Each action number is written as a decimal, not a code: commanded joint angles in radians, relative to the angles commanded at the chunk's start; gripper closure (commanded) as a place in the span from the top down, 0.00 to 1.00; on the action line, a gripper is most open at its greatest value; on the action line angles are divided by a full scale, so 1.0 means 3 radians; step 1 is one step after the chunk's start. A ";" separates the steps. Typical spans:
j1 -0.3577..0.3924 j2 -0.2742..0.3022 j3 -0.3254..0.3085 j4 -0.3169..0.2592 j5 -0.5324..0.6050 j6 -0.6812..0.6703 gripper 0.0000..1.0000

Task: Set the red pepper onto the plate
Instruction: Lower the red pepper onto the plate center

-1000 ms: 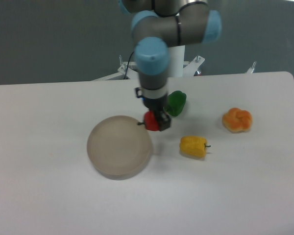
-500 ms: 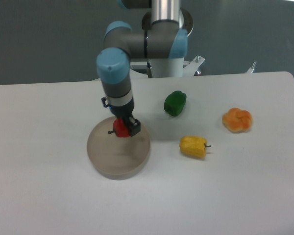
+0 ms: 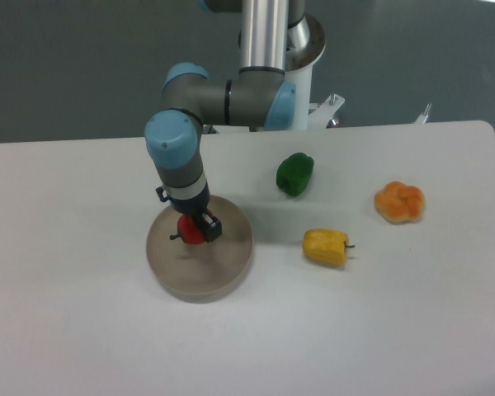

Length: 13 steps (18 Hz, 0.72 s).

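Red showed only in part: your gripper (image 3: 200, 228) was clamped on the red pepper (image 3: 190, 232), its black fingers hiding the fruit's right side. You could not tell whether the pepper touched the plate (image 3: 223, 268) or hung just above it. A green pepper (image 3: 295, 173), yellow pepper (image 3: 326, 247) and orange pepper (image 3: 399, 202) lay apart on the table (image 3: 66, 313).

You had the plate (image 3: 200, 247) left of frame centre with one pepper (image 3: 190, 230) over it, and three more peppers (image 3: 295, 173) (image 3: 326, 246) (image 3: 399, 202) spread to its right.
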 joint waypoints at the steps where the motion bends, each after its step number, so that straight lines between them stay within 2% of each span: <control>1: 0.0000 -0.0026 0.0000 0.0051 -0.0010 -0.0046 0.46; 4: -0.0005 -0.0082 0.0005 0.0159 -0.0015 -0.0174 0.46; 13: -0.0005 -0.0133 0.0036 0.0154 -0.0015 -0.0159 0.47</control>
